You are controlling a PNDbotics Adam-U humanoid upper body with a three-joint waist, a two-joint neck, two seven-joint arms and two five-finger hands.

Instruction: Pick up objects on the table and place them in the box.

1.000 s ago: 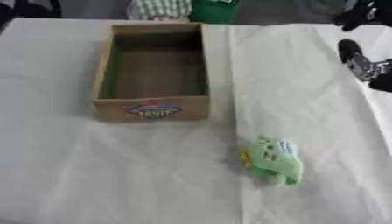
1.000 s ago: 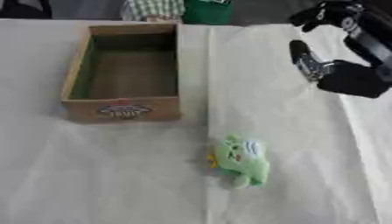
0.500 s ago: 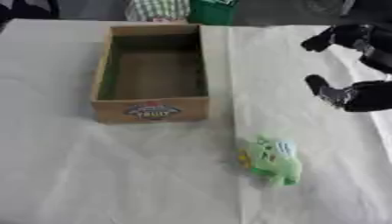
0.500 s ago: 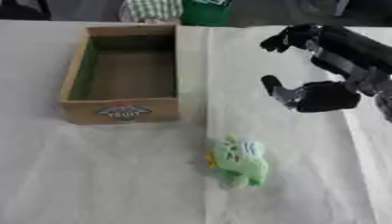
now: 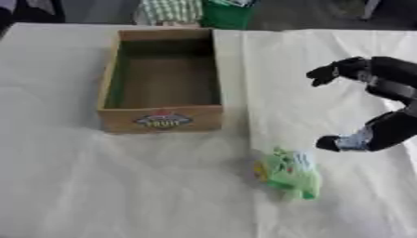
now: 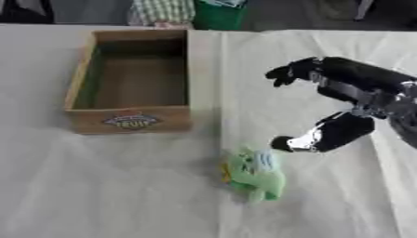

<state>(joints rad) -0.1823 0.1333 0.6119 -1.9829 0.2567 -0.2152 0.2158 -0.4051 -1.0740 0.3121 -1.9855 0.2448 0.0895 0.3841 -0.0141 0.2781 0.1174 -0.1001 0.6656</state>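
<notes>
White cloth covers the table (image 5: pixel 122 186); 2 dark shapes and a green bin sit blurred at the far edge.

Left to right:
- Our left hand shows in neither view.
- Wooden box (image 5: pixel 161 118) stands left of centre, open top, nothing visible inside, a printed label on its near wall.
- Green plush toy (image 6: pixel 254 173) lies on the cloth, near and right of the box's front corner, well apart from it. Long axis runs roughly left-to-right, slightly askew.
- Our right hand (image 6: pixel 342 104) hangs above the cloth, spread wide, fingers (image 6: pixel 285 74) far, thumb (image 6: pixel 313 139) near, holding nothing.

Key relation: the toy lies just below-left of the thumb tip. We judge the right hand nearer, so the reach goes down and toward us.
</notes>
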